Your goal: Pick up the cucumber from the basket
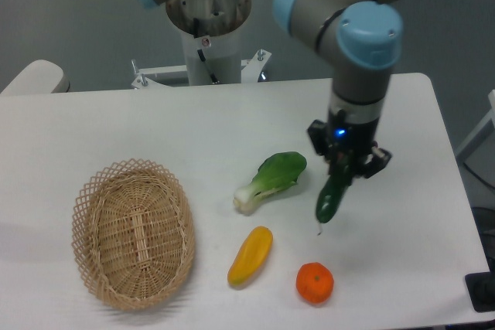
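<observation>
Room: grey floor and grey wall behind the table (116, 125); a pale rounded object shows at the far left edge, and a dark item sits at the near right corner.
Surface: white, smooth table top with rounded corners, evenly lit, soft shadows under the things.
Arm mount: silver round base (207, 13) at the far side of the table, behind its middle.
Claw: claw (342, 166) points down over the right half of the table, clamped on the upper end of the cucumber.
Cucumber: cucumber (331, 199) hangs tilted from the claw, its lower tip well above the table, well apart from the basket and right of the bok choy.
Basket: basket (131, 233) lies at the near left, with nothing in it.
Bok choy: bok choy (271, 179) lies near the middle, leaf end to the far right.
Yellow vegetable: yellow vegetable (250, 255) lies near of the bok choy.
Orange: orange (315, 283) sits just right of the yellow vegetable, near the front edge.
</observation>
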